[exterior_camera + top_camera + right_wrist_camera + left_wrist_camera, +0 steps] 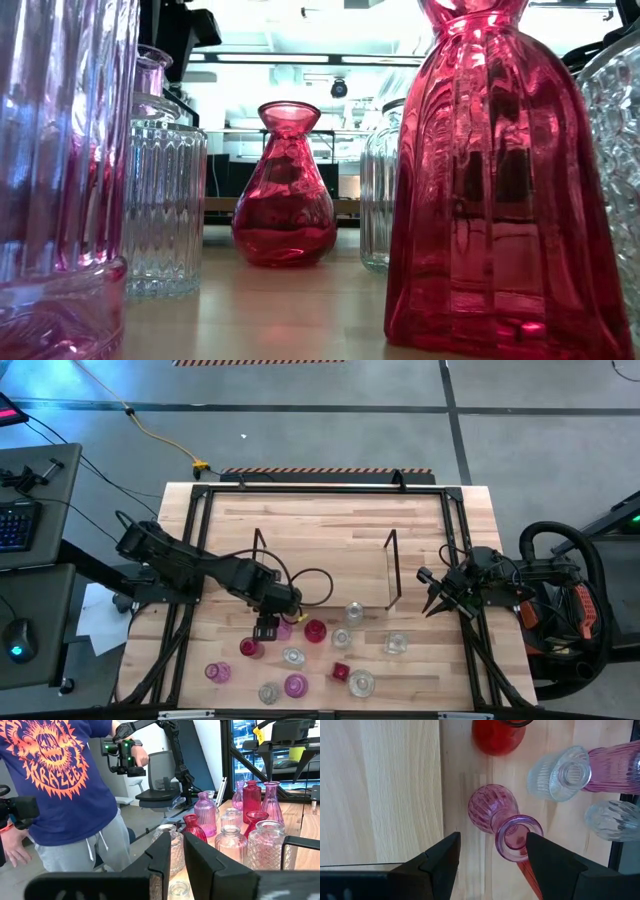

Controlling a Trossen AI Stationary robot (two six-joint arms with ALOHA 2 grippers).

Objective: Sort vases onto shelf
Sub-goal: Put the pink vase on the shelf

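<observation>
Several small vases in pink, red and clear glass stand upright on the near half of the wooden table, among them a red one (315, 631) and a clear one (354, 611). The shelf (330, 550), a light board with dark wire frames at its ends, lies behind them with nothing on it. My left gripper (266, 628) hangs open, pointing down over a ribbed pink vase (492, 812). One finger stands over the edge of the vase's mouth (518, 837), the other off to the side. My right gripper (428, 592) waits at the table's right edge, level, with a narrow gap and nothing between its fingers (178, 845).
A dark metal frame (320, 488) runs around the tabletop. A black cable (315, 585) loops over the table beside the left arm. Red (497, 735), clear (559, 772) and pink vases crowd close to the ribbed pink one. A person in a blue shirt (65, 785) stands at the near side of the table.
</observation>
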